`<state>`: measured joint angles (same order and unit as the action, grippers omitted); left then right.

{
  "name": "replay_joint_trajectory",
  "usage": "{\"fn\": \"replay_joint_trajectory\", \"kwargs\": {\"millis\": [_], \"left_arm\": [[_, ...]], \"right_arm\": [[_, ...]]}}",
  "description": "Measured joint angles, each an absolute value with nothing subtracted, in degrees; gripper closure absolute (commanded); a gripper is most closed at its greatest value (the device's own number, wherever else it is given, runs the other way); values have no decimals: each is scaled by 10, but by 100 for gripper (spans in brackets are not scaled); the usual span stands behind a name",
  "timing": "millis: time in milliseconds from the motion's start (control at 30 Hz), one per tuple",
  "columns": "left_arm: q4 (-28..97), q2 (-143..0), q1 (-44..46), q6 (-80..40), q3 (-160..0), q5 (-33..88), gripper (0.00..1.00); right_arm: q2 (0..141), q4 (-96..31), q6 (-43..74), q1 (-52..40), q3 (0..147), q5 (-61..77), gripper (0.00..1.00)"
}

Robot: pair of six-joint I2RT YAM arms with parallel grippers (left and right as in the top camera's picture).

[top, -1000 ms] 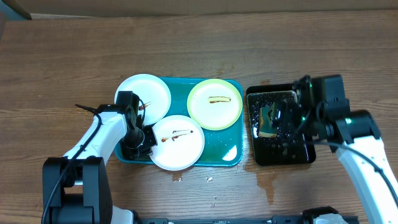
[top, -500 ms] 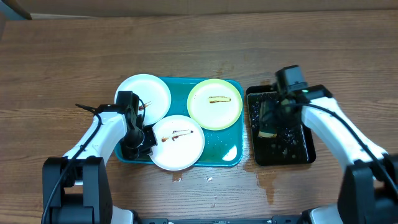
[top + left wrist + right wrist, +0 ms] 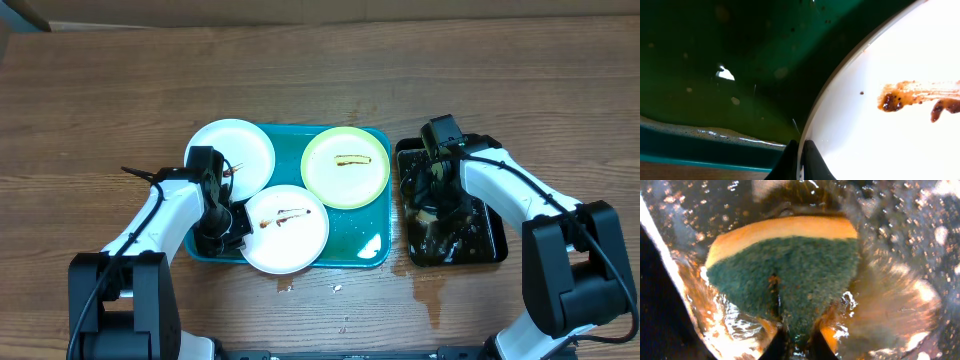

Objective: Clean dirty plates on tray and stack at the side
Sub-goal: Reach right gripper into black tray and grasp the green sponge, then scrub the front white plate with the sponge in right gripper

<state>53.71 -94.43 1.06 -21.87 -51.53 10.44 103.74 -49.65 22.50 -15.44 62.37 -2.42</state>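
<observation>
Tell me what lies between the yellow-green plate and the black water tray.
Overhead view: only the teal tray, its bare floor and right rim; no other object sits there.

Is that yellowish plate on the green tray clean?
No, the overhead view shows the yellowish plate with a brown smear across its middle.

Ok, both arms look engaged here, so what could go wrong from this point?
1. The left fingers pinch only the rim of the front white plate. Scrubbing pressure could make it slip or tip in the teal tray.
2. The sponge held by the right fingers is soaked in the black tray's water. Carrying it across may drip on the table, where a wet patch already shows.
</observation>
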Motion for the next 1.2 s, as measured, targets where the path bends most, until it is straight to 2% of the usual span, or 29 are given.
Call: {"fn": "replay_joint_trajectory", "kwargs": {"millis": [433, 600, 733, 933, 1200], "left_arm": [[537, -944, 10, -217, -515, 105, 96], [537, -944, 11, -188, -515, 105, 96], [532, -944, 11, -159, -516, 105, 96], [519, -944, 11, -142, -516, 105, 96], [519, -944, 11, -133, -516, 105, 96]], "right_arm": [[1031, -570, 225, -154, 660, -26, 96], [980, -602, 225, -157, 709, -21, 96], [934, -595, 211, -178, 727, 39, 96], [929, -539, 192, -287, 727, 155, 96], [961, -385, 253, -439, 727, 196, 96]]}}
